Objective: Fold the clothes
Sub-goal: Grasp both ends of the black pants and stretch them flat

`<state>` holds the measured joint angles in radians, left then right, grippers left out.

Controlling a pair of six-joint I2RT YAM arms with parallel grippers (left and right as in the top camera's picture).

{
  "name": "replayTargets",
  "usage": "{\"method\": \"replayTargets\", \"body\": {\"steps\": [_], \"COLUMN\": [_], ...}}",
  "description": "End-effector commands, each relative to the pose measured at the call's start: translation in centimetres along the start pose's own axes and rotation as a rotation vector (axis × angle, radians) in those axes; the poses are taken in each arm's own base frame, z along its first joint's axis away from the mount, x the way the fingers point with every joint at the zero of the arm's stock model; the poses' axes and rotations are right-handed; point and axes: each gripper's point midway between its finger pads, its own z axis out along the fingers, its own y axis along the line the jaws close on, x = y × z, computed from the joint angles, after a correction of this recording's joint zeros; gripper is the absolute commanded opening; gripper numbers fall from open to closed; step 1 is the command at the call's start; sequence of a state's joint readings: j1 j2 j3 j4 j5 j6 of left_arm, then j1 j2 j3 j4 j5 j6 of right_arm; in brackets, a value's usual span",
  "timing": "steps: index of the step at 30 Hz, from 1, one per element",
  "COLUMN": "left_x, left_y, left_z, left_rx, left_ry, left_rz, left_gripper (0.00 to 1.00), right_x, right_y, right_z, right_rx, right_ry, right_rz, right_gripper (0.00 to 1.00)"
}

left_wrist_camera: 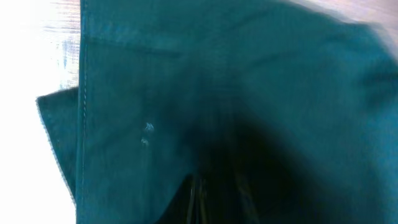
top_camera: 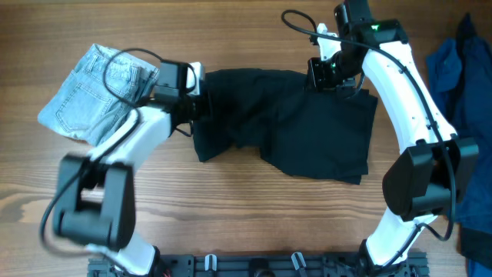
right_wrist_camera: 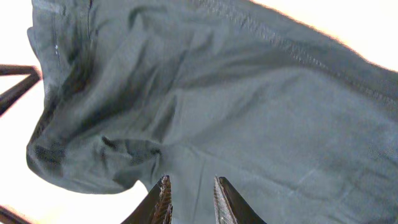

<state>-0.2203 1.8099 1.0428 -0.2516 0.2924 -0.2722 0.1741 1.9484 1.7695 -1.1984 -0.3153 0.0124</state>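
Observation:
A black garment [top_camera: 292, 127] lies spread and wrinkled across the middle of the table. My left gripper [top_camera: 197, 103] is at its upper left corner. In the left wrist view the dark cloth [left_wrist_camera: 224, 93] fills the frame and drapes over the fingers, which look closed on it. My right gripper [top_camera: 332, 75] is over the garment's top edge, left of its upper right corner. In the right wrist view its fingers [right_wrist_camera: 191, 190] stand slightly apart above the cloth [right_wrist_camera: 249, 112], with nothing pinched between them.
Folded light-blue jeans [top_camera: 98, 94] lie at the far left, beside the left arm. A heap of blue clothes [top_camera: 465, 69] sits at the right edge. Bare wooden table [top_camera: 254, 215] shows in front of the garment.

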Motion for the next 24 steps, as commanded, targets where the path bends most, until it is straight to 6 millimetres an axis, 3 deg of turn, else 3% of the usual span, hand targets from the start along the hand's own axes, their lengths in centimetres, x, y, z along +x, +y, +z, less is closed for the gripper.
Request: {"method": "replayTargets", "body": {"steps": [1, 4, 6, 9, 11, 13, 16, 18, 21, 24], "left_x": [1.4, 2.7, 2.7, 0.6, -1.2, -3.3, -6.0, -7.3, -8.8, -9.3], "left_y": [3.8, 7.6, 11.3, 14.6, 15.6, 14.7, 11.6, 9.0, 5.1, 2.8], "left_z": [3.6, 5.0, 4.1, 2.2, 1.1, 0.5, -0.9, -2.1, -4.8, -7.8], "left_rx": [-0.142, -0.309, -0.490, -0.569, -0.574, -0.515, -0.420, -0.349, -0.244, -0.181], "left_ry": [0.027, 0.028, -0.026, -0.088, -0.104, -0.086, -0.070, -0.074, -0.111, -0.141], "left_rz": [-0.095, -0.183, -0.283, -0.385, -0.407, -0.347, -0.263, -0.223, -0.189, -0.175], "left_gripper": [0.04, 0.04, 0.04, 0.04, 0.04, 0.04, 0.04, 0.08, 0.22, 0.34], "right_x": [0.1, 0.1, 0.0, 0.0, -0.2, -0.4, -0.2, 0.7, 3.8, 6.0], "right_y": [0.6, 0.4, -0.2, -1.7, -2.9, -3.9, -6.0, -7.8, -9.7, -10.0], "right_z": [-1.1, -1.1, -1.1, -1.1, -1.2, -1.1, -0.3, 0.8, 3.9, 6.3], "right_rx": [-0.011, 0.003, 0.035, 0.121, 0.183, 0.201, 0.215, 0.222, 0.189, 0.156], "right_ry": [-0.016, -0.017, -0.021, -0.021, -0.032, -0.050, -0.058, -0.047, 0.020, 0.064], "right_rz": [-0.020, -0.019, -0.019, 0.020, 0.072, 0.115, 0.194, 0.248, 0.314, 0.317], "right_gripper": [0.23, 0.23, 0.24, 0.27, 0.33, 0.46, 0.79, 0.91, 0.95, 0.97]}}
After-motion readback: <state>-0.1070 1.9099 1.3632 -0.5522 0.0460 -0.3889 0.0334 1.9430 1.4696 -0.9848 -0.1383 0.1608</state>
